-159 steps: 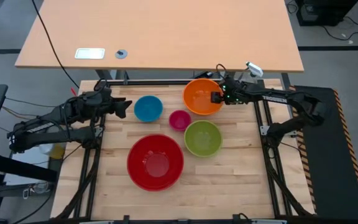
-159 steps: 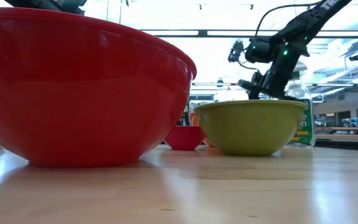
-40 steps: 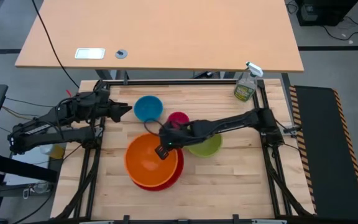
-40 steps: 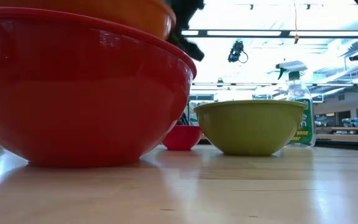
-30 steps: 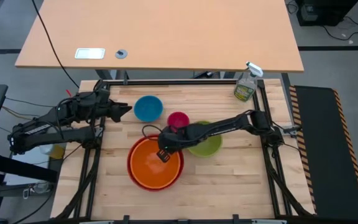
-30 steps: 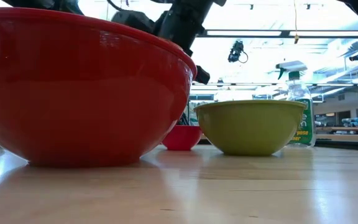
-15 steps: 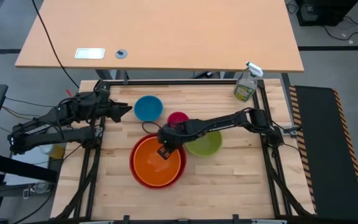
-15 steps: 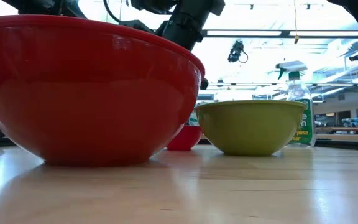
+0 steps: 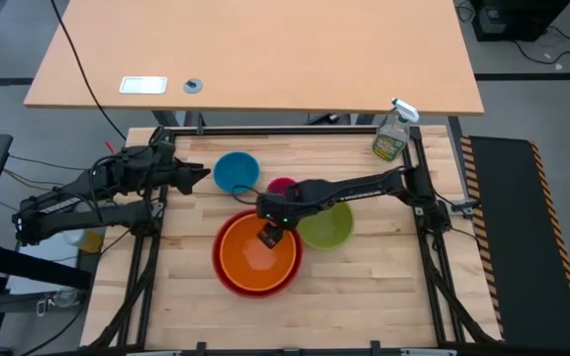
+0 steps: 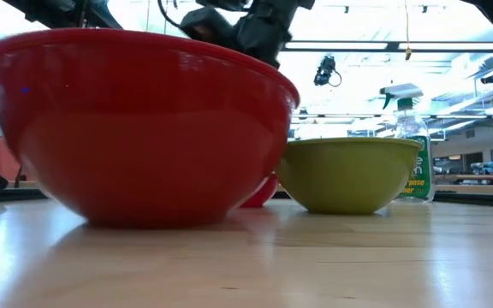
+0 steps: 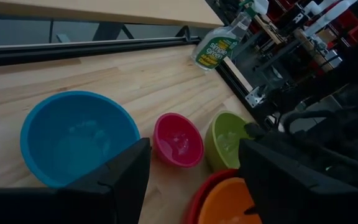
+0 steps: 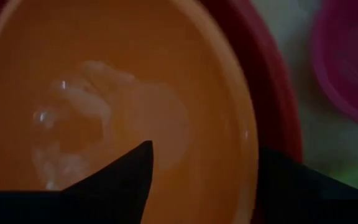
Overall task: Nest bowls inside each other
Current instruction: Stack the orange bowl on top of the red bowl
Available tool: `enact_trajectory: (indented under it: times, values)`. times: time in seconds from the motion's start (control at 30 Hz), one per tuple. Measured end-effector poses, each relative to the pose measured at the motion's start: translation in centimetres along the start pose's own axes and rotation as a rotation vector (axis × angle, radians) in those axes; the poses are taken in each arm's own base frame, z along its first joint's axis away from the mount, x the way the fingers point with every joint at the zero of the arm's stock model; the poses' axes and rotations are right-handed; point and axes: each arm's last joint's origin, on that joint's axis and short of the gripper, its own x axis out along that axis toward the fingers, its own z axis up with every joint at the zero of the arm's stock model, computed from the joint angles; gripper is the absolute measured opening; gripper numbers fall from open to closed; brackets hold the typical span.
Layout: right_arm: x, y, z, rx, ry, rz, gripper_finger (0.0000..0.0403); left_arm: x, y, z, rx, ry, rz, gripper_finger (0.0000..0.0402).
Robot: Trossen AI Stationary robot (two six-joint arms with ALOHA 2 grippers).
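The orange bowl [image 9: 256, 254] sits nested in the red bowl [image 9: 222, 263] at mid-table. My right gripper [image 9: 269, 236] hangs open over the orange bowl's far right rim, one finger above its inside, the other out past the rim. The lime green bowl [image 9: 329, 227] stands on its base to the right. The magenta bowl [image 9: 280, 185] is partly hidden behind the right arm, and the blue bowl [image 9: 236, 171] stands farther left. My left gripper [image 9: 202, 174] waits open beside the blue bowl, clear of it. My right gripper points steeply down, its fingers on either side of the orange bowl's rim [image 12: 248, 140]. Whether either finger touches the rim, I cannot tell. The orange bowl rests level inside the red bowl [image 12: 283, 118].
A clear spray bottle [image 9: 392, 138] stands at the table's far right corner. Bare wood lies along the near edge [image 9: 295, 316] and on the right side. A lighter desk [image 9: 255, 54] stands beyond the table's far edge.
My right gripper has opened and let go of the orange bowl, then risen a little and drifted toward the table's right and far side. The orange bowl stays seated in the red bowl, and the two together have slid a short way toward the table's right.
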Motion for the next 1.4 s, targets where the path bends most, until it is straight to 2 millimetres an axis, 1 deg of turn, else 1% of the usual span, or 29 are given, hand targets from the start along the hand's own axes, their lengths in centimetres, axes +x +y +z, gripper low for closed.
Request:
enact_trajectory:
  times: [0.1, 0.2, 0.37, 0.47, 0.53, 0.67, 0.73, 0.83, 0.93, 1.03, 1.1, 1.17, 1.23, 1.33, 1.4]
  values:
    - [-1.4, -0.3, -0.3, 0.001, 0.029, -0.056, 0.0275, 0.0, 0.0, 0.0, 0.0, 0.0, 0.0, 0.0247]
    - [-2.5, -0.6, -0.6, 0.002, 0.053, -0.103, 0.0277, 0.0, 0.0, 0.0, 0.0, 0.0, 0.0, 0.0247]
    - [-4.5, -0.8, -0.6, 0.003, 0.024, -0.089, 0.027, 0.0, 0.0, 0.0, 0.0, 0.002, 0.002, 0.0247]
    - [-6.3, -1.2, -0.7, 0.008, 0.001, -0.1, 0.0267, 0.0, 0.2, -0.2, 0.001, 0.02, 0.019, 0.0247]
    - [-7.8, -1.7, -0.9, 0.012, -0.02, -0.125, 0.0265, 0.0, 0.3, -0.4, -0.001, 0.039, 0.034, 0.0247]
    - [-11.0, -3.4, -1.6, -0.016, -0.049, -0.225, 0.0257, 0.0, 0.4, -0.5, -0.003, 0.06, 0.028, 0.0247]
    - [-11.9, -4.8, -1.8, -0.029, -0.032, -0.255, 0.0251, 0.0, 0.4, -0.5, -0.006, 0.061, 0.024, 0.0247]
    - [-12.7, -7.3, -2.1, -0.046, -0.015, -0.283, 0.0241, 0.0, 0.4, -0.5, -0.011, 0.061, 0.024, 0.0247]
    - [-12.5, -10.1, -2.4, -0.055, -0.002, -0.288, 0.0234, 0.0, 0.3, -0.5, -0.019, 0.06, 0.021, 0.0247]
    - [-11.3, -12.7, -2.7, -0.083, 0.025, -0.277, 0.0232, 0.1, 0.2, -0.4, -0.03, 0.064, 0.003, 0.0247]
    - [-10.3, -14.2, -3.0, -0.11, 0.051, -0.261, 0.0233, 0.6, -0.3, -0.2, -0.016, 0.078, -0.067, 0.0247]
    - [-9.1, -15.4, -3.2, -0.14, 0.081, -0.244, 0.0236, 1.4, -1.0, 0.0, 0.022, 0.117, -0.151, 0.0247]
    - [-8.1, -16.4, -3.3, -0.174, 0.115, -0.252, 0.0239, 2.4, -1.6, -0.2, 0.068, 0.158, -0.192, 0.0247]
    - [-6.7, -17.5, -3.5, -0.223, 0.158, -0.277, 0.0238, 3.8, -2.0, -0.9, 0.127, 0.222, -0.183, 0.0247]
    - [-6.1, -18.0, -3.7, -0.262, 0.165, -0.294, 0.0232, 4.5, -2.1, -1.2, 0.134, 0.252, -0.165, 0.0247]
